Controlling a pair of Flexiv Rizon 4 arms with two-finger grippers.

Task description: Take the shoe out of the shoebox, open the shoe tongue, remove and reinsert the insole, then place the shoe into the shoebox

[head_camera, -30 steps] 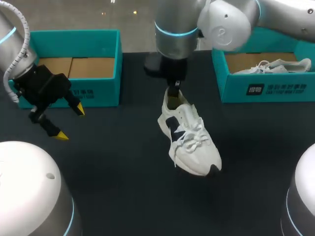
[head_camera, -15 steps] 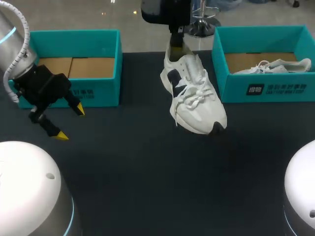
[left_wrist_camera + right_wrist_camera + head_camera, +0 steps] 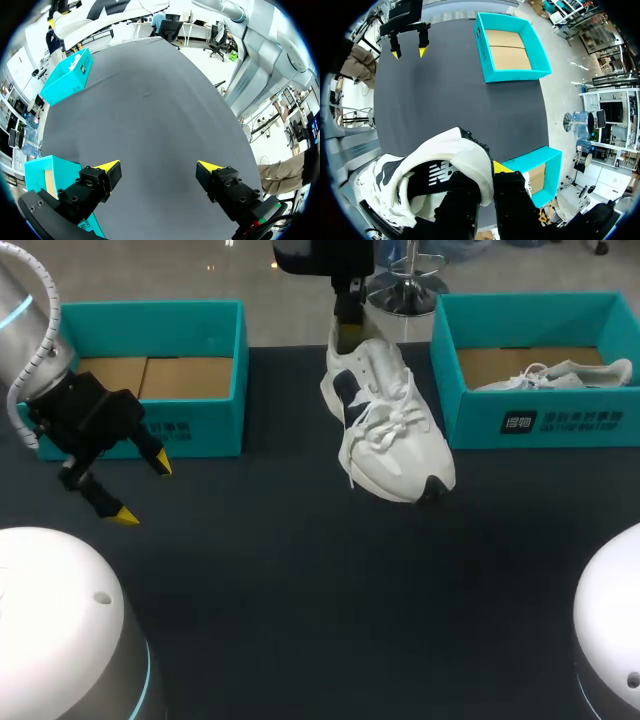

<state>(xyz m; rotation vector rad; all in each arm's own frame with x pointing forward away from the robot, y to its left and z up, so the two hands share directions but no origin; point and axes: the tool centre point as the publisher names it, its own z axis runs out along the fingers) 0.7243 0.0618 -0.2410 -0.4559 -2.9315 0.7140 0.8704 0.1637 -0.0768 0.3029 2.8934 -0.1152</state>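
Note:
A white shoe (image 3: 388, 425) with a dark side mark hangs toe-down over the table's far middle, between the two boxes. My right gripper (image 3: 347, 318) is shut on its heel collar from above. In the right wrist view the shoe (image 3: 420, 175) fills the space under the gripper (image 3: 487, 175), whose fingers pinch the collar. My left gripper (image 3: 142, 488) stands open and empty in front of the left shoebox (image 3: 190, 425), well above the table. In the left wrist view the left gripper (image 3: 159, 167) has only bare table between its fingers, with the shoe (image 3: 115, 9) far ahead.
The left teal shoebox (image 3: 512, 75) shows only its cardboard floor. The right teal shoebox (image 3: 520, 420) holds another white shoe (image 3: 560, 375). A dark table (image 3: 300, 590) stretches out between and in front of the boxes.
My right arm has lifted the shoe nearly straight up, and its upper links have swung out of view. The left arm has not moved.

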